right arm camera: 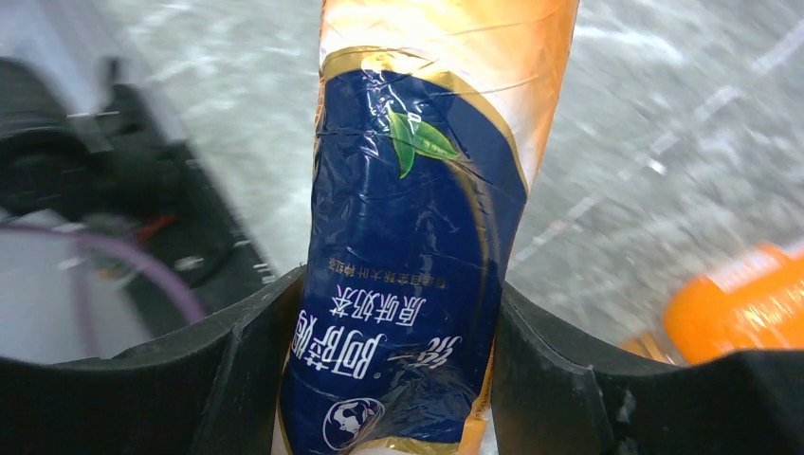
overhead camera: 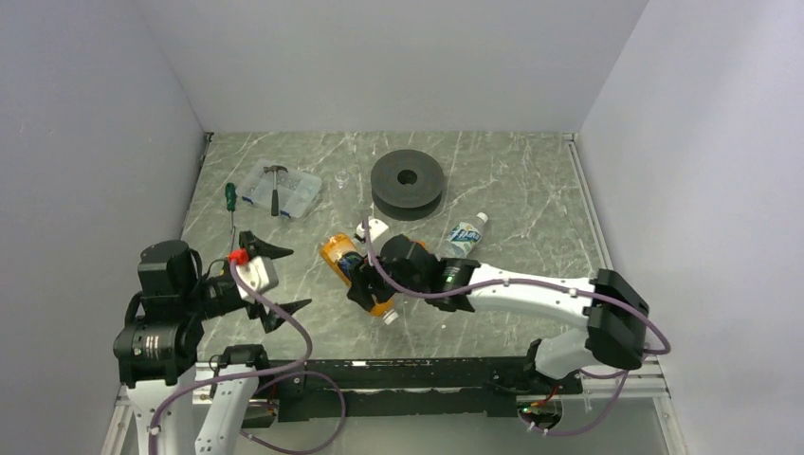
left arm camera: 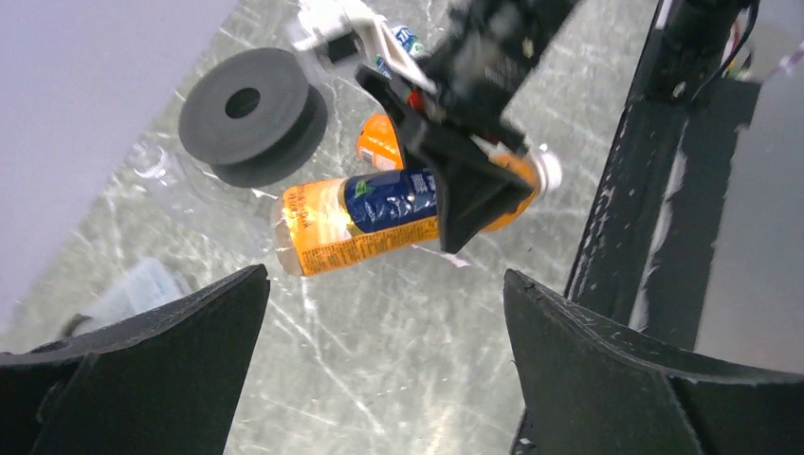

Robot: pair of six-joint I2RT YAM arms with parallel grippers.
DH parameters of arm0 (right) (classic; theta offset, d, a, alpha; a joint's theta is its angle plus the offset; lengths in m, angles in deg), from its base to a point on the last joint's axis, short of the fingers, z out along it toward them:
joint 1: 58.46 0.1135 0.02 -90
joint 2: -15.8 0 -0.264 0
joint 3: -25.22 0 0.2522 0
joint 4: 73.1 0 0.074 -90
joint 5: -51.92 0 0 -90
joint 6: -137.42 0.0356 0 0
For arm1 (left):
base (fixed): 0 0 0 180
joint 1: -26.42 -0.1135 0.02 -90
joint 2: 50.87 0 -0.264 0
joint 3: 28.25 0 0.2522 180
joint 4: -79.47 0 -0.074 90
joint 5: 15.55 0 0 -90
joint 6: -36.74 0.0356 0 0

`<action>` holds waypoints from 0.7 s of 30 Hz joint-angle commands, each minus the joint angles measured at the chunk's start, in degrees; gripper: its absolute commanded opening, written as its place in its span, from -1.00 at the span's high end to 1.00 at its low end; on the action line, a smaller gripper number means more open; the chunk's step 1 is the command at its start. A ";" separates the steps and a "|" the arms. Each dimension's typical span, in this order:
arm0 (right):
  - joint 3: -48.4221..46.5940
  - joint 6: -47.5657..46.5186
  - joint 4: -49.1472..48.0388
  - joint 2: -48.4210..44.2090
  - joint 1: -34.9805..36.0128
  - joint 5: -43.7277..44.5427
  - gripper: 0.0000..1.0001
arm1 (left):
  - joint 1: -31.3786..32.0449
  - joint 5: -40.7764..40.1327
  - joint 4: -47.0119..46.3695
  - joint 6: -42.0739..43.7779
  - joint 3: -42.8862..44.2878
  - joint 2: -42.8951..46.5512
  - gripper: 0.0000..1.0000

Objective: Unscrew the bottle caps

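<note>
**Right hand grips tall bottle; left hand gapes**

From above, the right hand [overhead camera: 372, 280] clamps the tall bottle [overhead camera: 338, 254] across its middle at mid-tabletop, with the bottle on its side and its white cap [overhead camera: 390, 318] pointing toward the arm bases. The left hand [overhead camera: 296, 277] sits just left of it, fingers spread wide and holding nothing.

The left wrist view shows a short bottle [left arm camera: 379, 142] behind the tall bottle [left arm camera: 351, 223], which the top view hides under the right hand. The right wrist view shows the dark blue label pinched between both fingers [right arm camera: 237, 379], with the short bottle [right arm camera: 730, 303] off to one side.

The top view shows the clear bottle [overhead camera: 465, 233] lying beside the black disc [overhead camera: 408, 180], plus a clear box [overhead camera: 284, 194] with a hammer [overhead camera: 276, 185] on it and a screwdriver [overhead camera: 228, 196].

The tabletop [overhead camera: 531, 190] is grey-green marble. Plain pale walls [overhead camera: 398, 57] close in three sides.
</note>
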 commanded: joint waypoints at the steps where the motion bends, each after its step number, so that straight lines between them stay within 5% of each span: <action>1: -5.48 -5.05 1.67 -4.55 -2.25 -21.20 -0.06 | -0.39 2.81 8.88 24.39 2.19 2.03 -0.99; 11: -18.48 -5.91 8.64 -1.05 -8.30 -42.83 -0.06 | -8.75 6.76 12.69 62.07 -4.61 11.22 -0.99; 21: -34.14 -5.18 18.35 9.71 -7.92 -46.13 -0.02 | -8.98 8.60 9.05 70.07 -6.79 10.65 -0.99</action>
